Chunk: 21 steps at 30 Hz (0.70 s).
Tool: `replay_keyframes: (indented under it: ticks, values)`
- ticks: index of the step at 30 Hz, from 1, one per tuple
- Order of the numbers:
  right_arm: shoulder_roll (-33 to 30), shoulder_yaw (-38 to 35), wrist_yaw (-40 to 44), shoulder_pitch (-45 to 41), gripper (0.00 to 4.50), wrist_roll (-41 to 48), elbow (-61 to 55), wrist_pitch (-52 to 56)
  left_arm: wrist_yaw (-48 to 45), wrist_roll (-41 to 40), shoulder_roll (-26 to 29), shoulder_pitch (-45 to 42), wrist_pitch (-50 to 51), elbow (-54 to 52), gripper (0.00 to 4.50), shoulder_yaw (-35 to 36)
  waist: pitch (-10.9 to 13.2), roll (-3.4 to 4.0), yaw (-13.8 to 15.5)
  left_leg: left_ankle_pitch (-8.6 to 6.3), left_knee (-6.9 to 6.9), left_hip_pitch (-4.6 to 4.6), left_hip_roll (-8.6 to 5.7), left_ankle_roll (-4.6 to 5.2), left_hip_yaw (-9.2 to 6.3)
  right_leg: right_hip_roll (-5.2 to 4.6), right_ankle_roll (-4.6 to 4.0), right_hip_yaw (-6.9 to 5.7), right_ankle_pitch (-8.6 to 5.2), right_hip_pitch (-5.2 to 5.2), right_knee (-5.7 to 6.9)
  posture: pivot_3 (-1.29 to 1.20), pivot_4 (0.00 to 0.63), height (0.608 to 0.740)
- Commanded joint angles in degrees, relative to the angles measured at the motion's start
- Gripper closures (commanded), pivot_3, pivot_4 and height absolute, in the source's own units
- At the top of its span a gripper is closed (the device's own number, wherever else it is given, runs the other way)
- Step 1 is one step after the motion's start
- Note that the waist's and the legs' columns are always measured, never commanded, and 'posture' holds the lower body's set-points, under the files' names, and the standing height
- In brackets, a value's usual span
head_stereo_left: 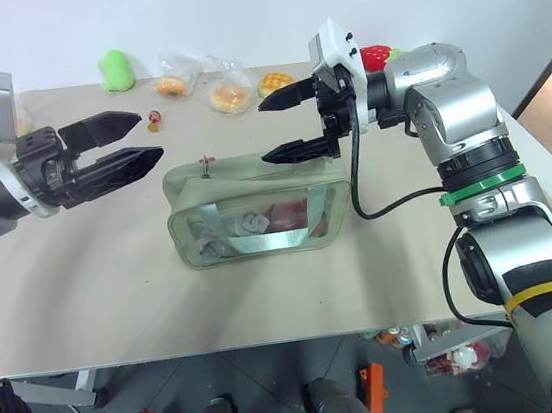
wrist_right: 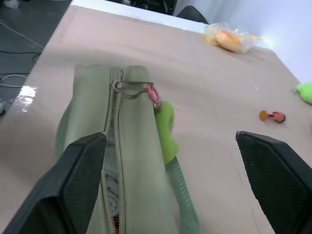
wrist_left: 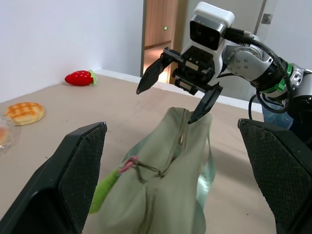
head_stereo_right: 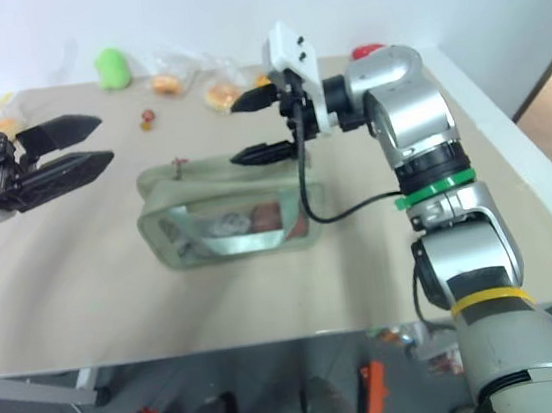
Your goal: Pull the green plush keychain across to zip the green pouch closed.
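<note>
The green pouch (head_stereo_left: 251,209) lies in the middle of the table, clear window side toward me and zipper along the top. The zipper pull sits at the pouch's left end. From it, the green plush keychain (wrist_right: 165,129) hangs on its pink clasp (wrist_left: 129,165) down the far side. My right gripper (head_stereo_left: 264,132) is open, pointing left just above the pouch's right end and holding nothing. My left gripper (head_stereo_left: 150,134) hovers open to the left of the pouch, clear of it, with nothing between its fingers.
Along the back of the table lie a green plush blob (head_stereo_left: 116,70), bagged pastries (head_stereo_left: 229,96), a waffle bun (head_stereo_left: 276,83), a red strawberry toy (head_stereo_left: 375,55) and a small red toy (head_stereo_left: 154,118). The table's front edge (head_stereo_left: 273,346) is well below the pouch.
</note>
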Motion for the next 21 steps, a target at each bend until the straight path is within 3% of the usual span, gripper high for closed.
replay_keyframes:
  ticks: [1,14,21]
  values:
    - [-2.25,-2.29,1.90,-0.97,0.04,1.00,-1.66,-0.81,0.04,-0.10,0.87,-0.68,-0.66,-0.53,0.00,0.83,0.00,0.00,0.00,0.00,0.00,0.00,0.00,0.00,0.00,0.00,0.00,0.00,0.00,0.00,0.00,0.00,0.150,0.740]
    - [-17.04,-6.63,10.45,2.83,0.04,3.01,0.30,0.70,-0.64,1.87,3.75,5.34,-0.75,-0.62,0.00,1.88,0.00,0.00,0.05,0.00,-0.03,0.03,0.00,0.00,0.03,-0.01,-0.05,0.01,-0.08,0.01,-0.01,0.00,0.150,0.740]
    - [-18.30,-5.35,9.07,11.57,0.04,3.03,-5.25,2.22,0.28,1.59,3.23,5.39,-0.61,-0.48,0.00,1.84,0.00,0.01,-0.17,0.00,-0.02,0.08,0.00,0.00,0.08,-0.01,-0.07,0.06,-0.05,0.00,0.01,0.00,0.150,0.740]
